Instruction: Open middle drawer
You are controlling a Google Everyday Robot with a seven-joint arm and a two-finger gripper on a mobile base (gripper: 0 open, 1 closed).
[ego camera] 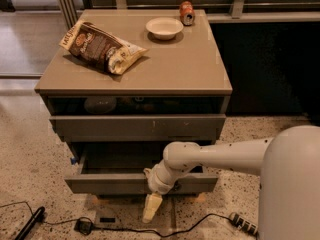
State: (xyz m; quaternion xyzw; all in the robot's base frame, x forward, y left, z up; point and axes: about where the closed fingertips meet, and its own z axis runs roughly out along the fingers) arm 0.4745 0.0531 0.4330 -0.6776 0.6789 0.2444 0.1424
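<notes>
The middle drawer (pixel 110 183) is the grey-taupe plain front low on the cabinet. It stands pulled out toward me, and its dark box (pixel 120 160) shows behind the front. My gripper (pixel 151 207) hangs in front of this drawer's front, just below its lower edge and pointing down at the floor. The wrist (pixel 162 179) lies against the front, right of its middle. The taller front with small pale marks (pixel 137 127) above is slightly out too.
On the cabinet top (pixel 175 66) lie a snack bag (pixel 102 46), a white bowl (pixel 164 27) and a can (pixel 186 12). A black cable (pixel 120 229) and a power strip (pixel 243 223) lie on the speckled floor in front. My white arm body (pixel 290 184) fills the right foreground.
</notes>
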